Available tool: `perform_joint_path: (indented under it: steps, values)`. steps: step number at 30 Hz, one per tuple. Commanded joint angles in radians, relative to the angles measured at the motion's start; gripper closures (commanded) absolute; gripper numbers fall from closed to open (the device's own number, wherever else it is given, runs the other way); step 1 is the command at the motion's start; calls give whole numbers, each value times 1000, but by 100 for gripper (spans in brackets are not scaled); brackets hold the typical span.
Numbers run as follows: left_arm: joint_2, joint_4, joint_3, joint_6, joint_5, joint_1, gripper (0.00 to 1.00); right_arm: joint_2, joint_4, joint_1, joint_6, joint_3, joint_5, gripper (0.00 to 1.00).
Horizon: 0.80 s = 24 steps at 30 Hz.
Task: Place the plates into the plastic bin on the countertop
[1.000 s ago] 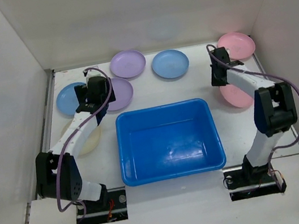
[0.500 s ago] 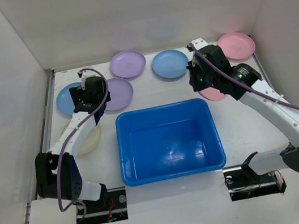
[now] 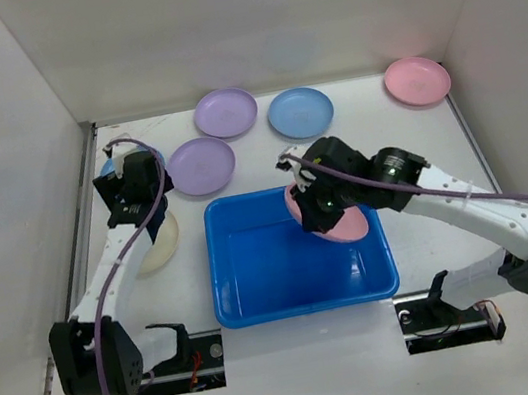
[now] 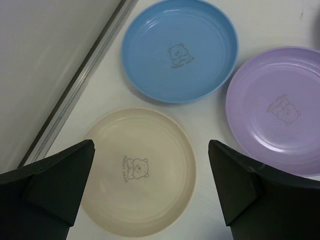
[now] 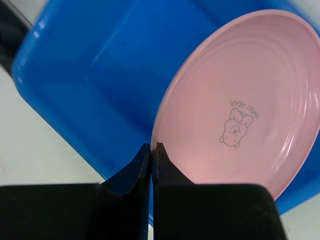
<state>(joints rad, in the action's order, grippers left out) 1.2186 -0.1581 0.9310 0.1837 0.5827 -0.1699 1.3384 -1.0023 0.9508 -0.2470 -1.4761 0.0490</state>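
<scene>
R gripper [image 5: 151, 150], pinched shut on the pink plate [image 5: 240, 100] rim, has swung it off the table [image 3: 385, 132] to tilt over the plastic bin [image 3: 254, 260], so release looks next; L gripper [image 4: 150, 150] wide open, empty, above cream plate [image 4: 135, 200].

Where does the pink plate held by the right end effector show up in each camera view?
Top external: the pink plate sits tilted just right of centre, over the far-right part of the plastic bin, in the right end effector.
Left wrist: not in it.
Right wrist: it fills the right half, its rim pinched at bottom centre.
Shared landmark: the plastic bin.
</scene>
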Motion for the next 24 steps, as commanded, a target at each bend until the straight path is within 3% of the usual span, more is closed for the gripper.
perform_joint_path:
  steps: [1,7,13,21,24]
  values:
    - [-99,-60,-38,48,29,31,0,50,92,9,47,77,107,99]
    - [-218,-175,-81,138,17,94,0,157,283,12,61,195,198,98]
    - [-298,-259,-138,212,-36,197,2,275,373,22,63,188,225,95]
    - [-282,-294,-156,257,-124,289,2,295,458,19,72,230,293,66]
    - [-240,-305,-143,255,-132,306,2,268,472,-2,74,250,296,50]
